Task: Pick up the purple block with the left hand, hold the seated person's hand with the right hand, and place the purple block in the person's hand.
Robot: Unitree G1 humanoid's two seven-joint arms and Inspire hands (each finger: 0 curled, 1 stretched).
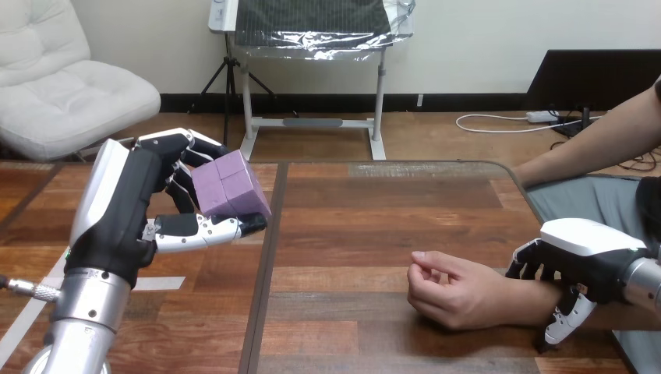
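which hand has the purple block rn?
The left hand, raised at the view's left, fingers and thumb curled round the purple block. The right hand grips the person's wrist; the person's hand holds no block.

purple block [231, 185] aloft, person's hand [456, 292] on table [351, 234]

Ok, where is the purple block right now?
In the head view's left half, the purple cube-shaped block is held above the wooden table in the left robot hand, well left of the person's hand.
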